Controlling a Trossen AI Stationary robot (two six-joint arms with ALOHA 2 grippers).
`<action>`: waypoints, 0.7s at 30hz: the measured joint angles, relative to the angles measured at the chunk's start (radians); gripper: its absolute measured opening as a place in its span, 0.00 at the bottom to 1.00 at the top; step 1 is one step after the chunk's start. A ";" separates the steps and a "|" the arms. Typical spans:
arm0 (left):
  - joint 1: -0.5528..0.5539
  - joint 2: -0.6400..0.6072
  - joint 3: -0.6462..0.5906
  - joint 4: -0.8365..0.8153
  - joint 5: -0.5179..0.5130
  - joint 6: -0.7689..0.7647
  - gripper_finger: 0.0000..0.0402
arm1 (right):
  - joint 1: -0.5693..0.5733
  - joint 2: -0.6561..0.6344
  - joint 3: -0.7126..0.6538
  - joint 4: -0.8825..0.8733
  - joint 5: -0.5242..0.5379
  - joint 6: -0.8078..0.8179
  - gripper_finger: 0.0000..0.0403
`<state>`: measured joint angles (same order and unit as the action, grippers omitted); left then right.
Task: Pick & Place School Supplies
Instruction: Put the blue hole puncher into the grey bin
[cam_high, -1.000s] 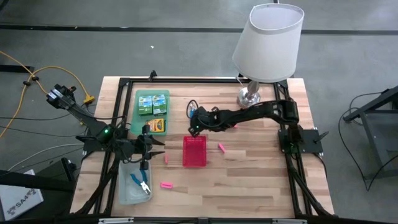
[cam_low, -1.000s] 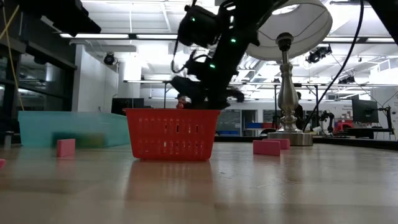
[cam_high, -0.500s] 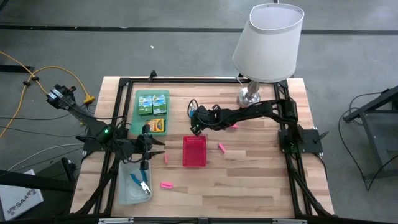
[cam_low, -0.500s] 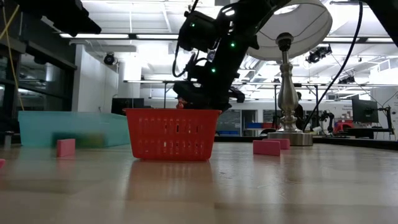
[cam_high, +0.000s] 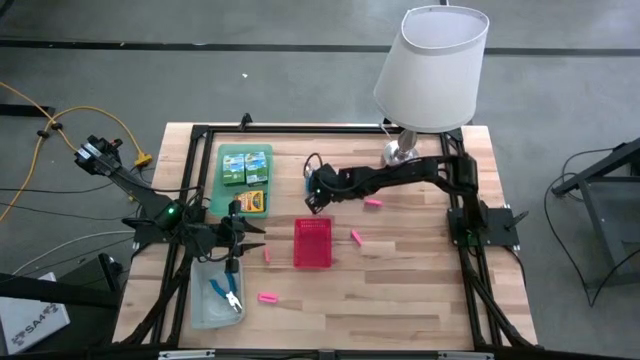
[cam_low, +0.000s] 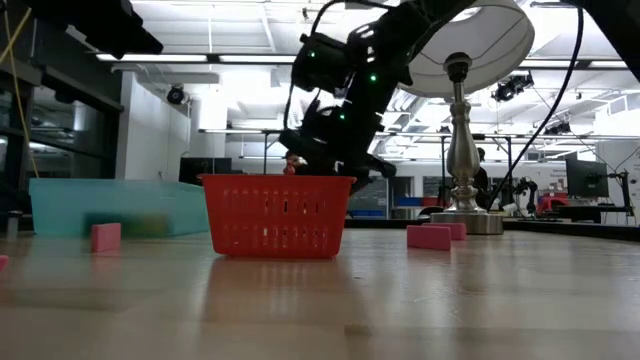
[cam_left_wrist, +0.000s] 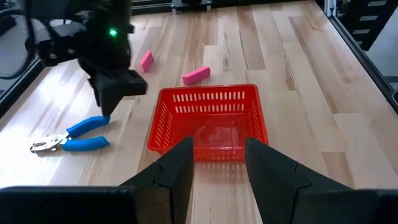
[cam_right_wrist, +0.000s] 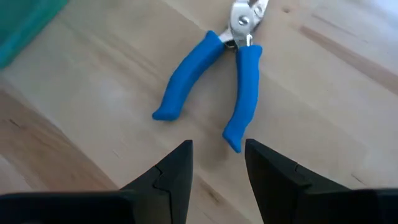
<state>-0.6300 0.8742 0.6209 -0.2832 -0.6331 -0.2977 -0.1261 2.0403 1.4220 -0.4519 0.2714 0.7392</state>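
The right gripper hangs just above a blue-handled tool, its fingers apart with nothing between them. In the right wrist view the tool lies flat on the worktop just ahead of the fingertips, handles toward the gripper, metal jaws pointing away; the long axis runs from lower centre to upper right of that frame. I judge the right arm the nearer one.

Seen from above, this gripper sits at centre frame, beyond the red basket, which looks empty. The left gripper waits high, fingers apart and empty, facing the basket.

Pink blocks lie scattered on the bare wood. Farther back, upper left, green boxes rest on a tray; a lamp stands upper right.
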 joint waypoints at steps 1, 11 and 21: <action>0.000 0.000 0.000 0.000 0.000 0.000 0.34 | -0.009 0.000 0.000 0.000 -0.019 0.010 0.34; 0.000 0.000 0.000 0.000 0.000 -0.001 0.34 | -0.051 0.000 0.000 0.000 -0.046 0.028 0.34; 0.000 0.000 0.000 0.000 0.000 -0.002 0.34 | -0.051 0.000 0.000 0.010 -0.029 0.024 0.34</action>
<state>-0.6300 0.8742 0.6205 -0.2832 -0.6331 -0.2993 -0.1768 2.0399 1.4220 -0.4416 0.2425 0.7635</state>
